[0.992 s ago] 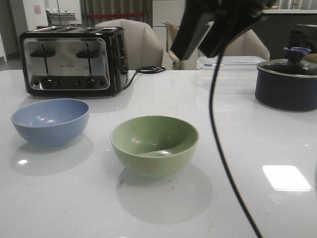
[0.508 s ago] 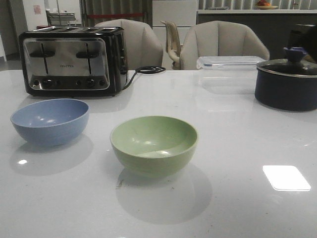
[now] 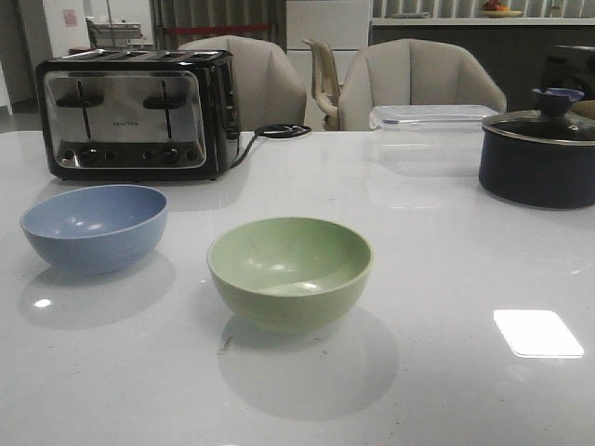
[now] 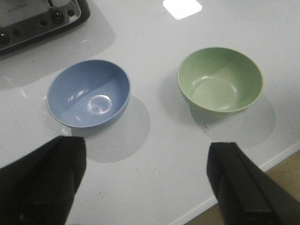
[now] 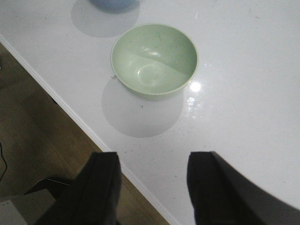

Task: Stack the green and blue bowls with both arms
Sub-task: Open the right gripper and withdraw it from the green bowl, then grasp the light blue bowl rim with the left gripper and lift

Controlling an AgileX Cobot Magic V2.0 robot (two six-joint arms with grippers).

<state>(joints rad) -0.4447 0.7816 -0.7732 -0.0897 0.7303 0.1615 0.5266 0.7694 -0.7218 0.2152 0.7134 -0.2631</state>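
White glossy table (image 3: 446, 279): pale sage green round matte bowl (image 3: 290, 271) and dusty blue round matte bowl (image 3: 94, 226) both upright, mouths up, well apart. Left gripper (image 4: 145, 180) spread, empty, above both bowls. Right gripper (image 5: 152, 187) spread, empty, above the green bowl.

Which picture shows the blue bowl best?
The left wrist view: it looks down into the whole blue bowl, rim and inside. The front view shows it whole but from the side. The right wrist view catches only a sliver at the picture's edge.
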